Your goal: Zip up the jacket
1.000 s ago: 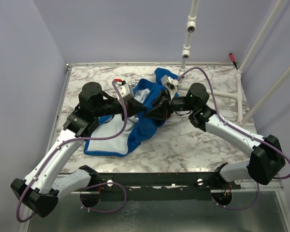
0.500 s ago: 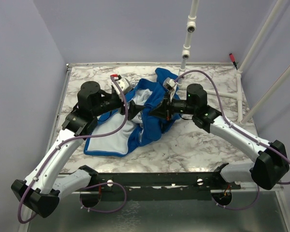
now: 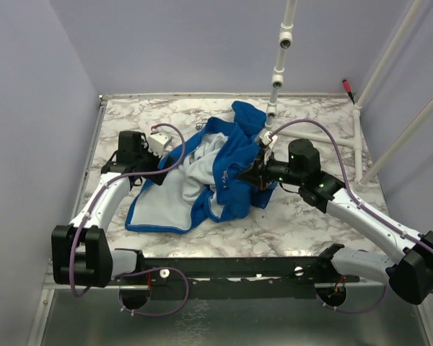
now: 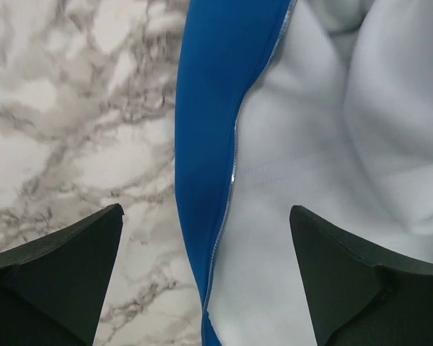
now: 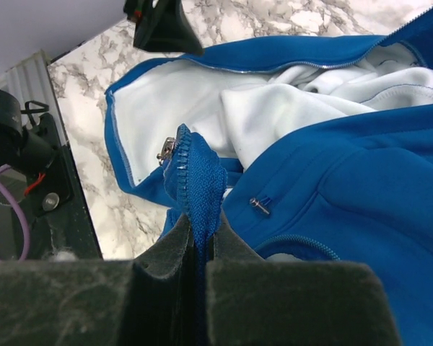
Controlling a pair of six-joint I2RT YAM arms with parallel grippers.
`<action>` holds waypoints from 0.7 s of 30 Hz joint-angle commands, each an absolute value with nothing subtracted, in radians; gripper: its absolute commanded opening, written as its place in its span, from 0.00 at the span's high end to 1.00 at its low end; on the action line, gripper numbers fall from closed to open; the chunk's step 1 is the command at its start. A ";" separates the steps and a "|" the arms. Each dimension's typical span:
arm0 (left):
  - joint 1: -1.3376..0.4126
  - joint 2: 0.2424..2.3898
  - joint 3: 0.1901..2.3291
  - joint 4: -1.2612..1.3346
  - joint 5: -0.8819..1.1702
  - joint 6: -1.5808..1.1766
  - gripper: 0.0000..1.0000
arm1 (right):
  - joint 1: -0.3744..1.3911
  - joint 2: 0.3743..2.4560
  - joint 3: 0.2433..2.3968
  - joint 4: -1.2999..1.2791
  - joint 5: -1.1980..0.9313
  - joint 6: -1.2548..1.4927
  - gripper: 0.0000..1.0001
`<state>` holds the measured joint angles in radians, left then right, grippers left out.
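Note:
The royal-blue jacket point(image 3: 234, 169) lies open on the marble table, its pale lining point(image 3: 180, 184) facing up. My right gripper point(image 3: 245, 175) is shut on the jacket's blue zipper tape point(image 5: 200, 194), which stands up between the fingers. The metal slider point(image 5: 166, 151) sits at the top of that tape. My left gripper point(image 3: 153, 171) is open over the jacket's left front edge. In the left wrist view its gripper point(image 4: 204, 209) straddles the blue edging and zipper teeth point(image 4: 231, 180) with nothing between the jaws.
A pocket zipper pull point(image 5: 258, 206) shows on the blue panel next to the held tape. A white pipe post point(image 3: 278, 68) stands behind the jacket, with slanted white pipes point(image 3: 390, 94) at the right. The table's black front rail point(image 3: 238, 268) carries both arm bases.
My left gripper opened and moved down and to the left. My right gripper closed on the zipper tape and shifted right, dragging the blue front panel with it.

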<state>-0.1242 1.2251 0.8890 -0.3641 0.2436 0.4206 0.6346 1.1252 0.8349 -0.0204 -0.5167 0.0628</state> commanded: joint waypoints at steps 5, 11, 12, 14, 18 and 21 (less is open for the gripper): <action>-0.021 1.293 0.824 -0.492 0.159 0.563 0.04 | 0.636 1.066 0.811 -0.026 -0.479 0.016 0.99; 0.028 1.272 0.776 -0.524 0.148 0.659 0.10 | 0.636 1.062 0.816 -0.049 -0.486 0.010 0.99; 0.028 1.266 0.760 -0.531 0.144 0.688 0.11 | 0.636 1.061 0.816 -0.048 -0.485 0.010 0.99; 0.030 1.263 0.729 -0.538 0.128 0.733 0.16 | 0.636 1.061 0.818 -0.046 -0.487 0.009 0.99; 0.037 1.298 0.709 -0.537 0.130 0.748 0.32 | 0.637 1.071 0.821 -0.035 -0.508 0.009 0.99; 0.046 1.337 0.726 -0.507 0.140 0.726 0.49 | 0.636 1.083 0.820 -0.022 -0.523 0.018 0.99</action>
